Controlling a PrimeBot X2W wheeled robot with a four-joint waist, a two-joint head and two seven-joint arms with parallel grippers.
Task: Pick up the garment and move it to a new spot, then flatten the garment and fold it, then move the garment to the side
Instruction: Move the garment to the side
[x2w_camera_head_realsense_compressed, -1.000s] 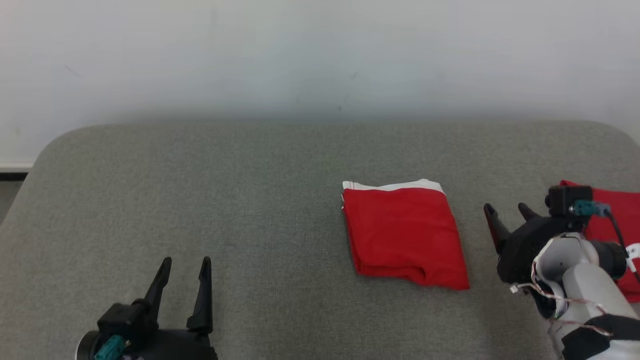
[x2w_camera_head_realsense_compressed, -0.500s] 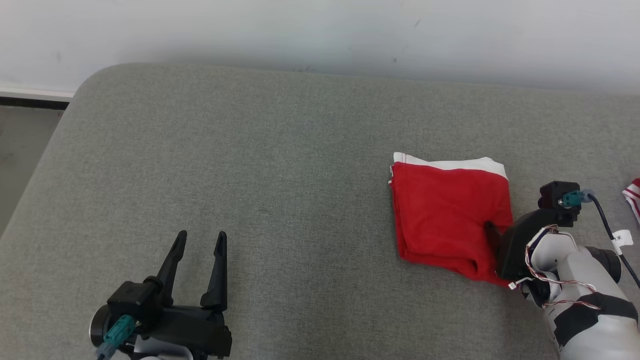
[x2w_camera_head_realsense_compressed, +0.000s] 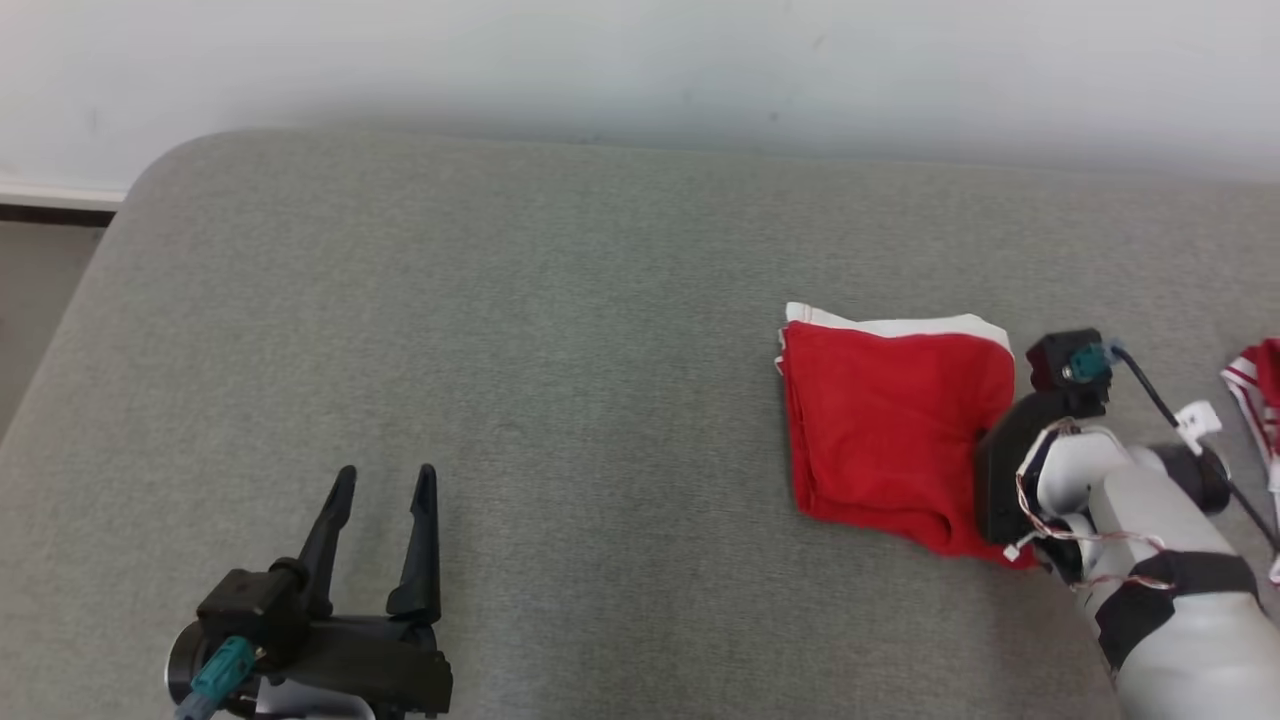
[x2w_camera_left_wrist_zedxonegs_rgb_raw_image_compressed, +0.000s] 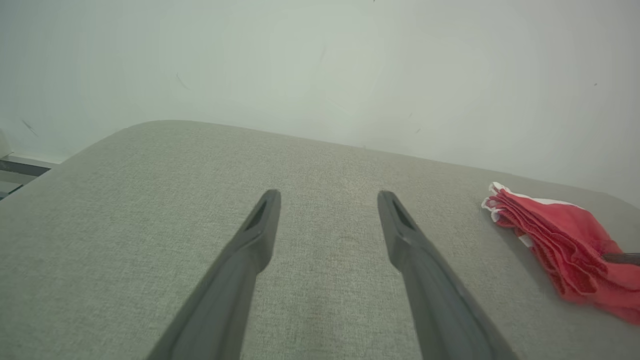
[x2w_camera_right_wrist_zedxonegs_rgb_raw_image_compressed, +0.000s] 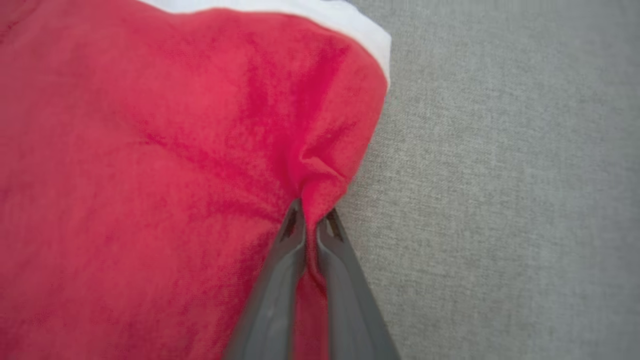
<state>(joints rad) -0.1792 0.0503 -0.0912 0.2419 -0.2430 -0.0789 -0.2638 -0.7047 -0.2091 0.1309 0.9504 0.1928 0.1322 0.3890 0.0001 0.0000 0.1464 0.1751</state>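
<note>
Closing within the last second, the right gripper (x2w_camera_right_wrist_zedxonegs_rgb_raw_image_compressed: 312, 215) has gone from spread fingers just beside the garment (x2w_camera_head_realsense_compressed: 890, 430) to fingers clamped on its right edge. The right wrist view shows the two dark fingers nearly together, with a ridge of red cloth bunched up between them. The head camera has also shifted since the oldest picture, so the garment's new place in that view is not a real move.

The garment is a neat red rectangle, folded in layers, with a white band along its far edge. It lies flat on a grey cushioned surface (x2w_camera_head_realsense_compressed: 550, 350), well short of the pale wall (x2w_camera_head_realsense_compressed: 640, 60) behind it. From the left wrist view, its right end looks slightly raised where the fingers hold it.

The left gripper (x2w_camera_head_realsense_compressed: 386, 470) rests well to the left of the garment and nearer the robot, its fingers spread wide and holding nothing. Another red-and-white cloth (x2w_camera_head_realsense_compressed: 1255, 385) lies to the right of the garment, beyond the right arm.

Since the garment looks already folded, this grip most likely begins the last step, carrying it to the side. A one-edge pinch may let the layers fall open when lifted.
</note>
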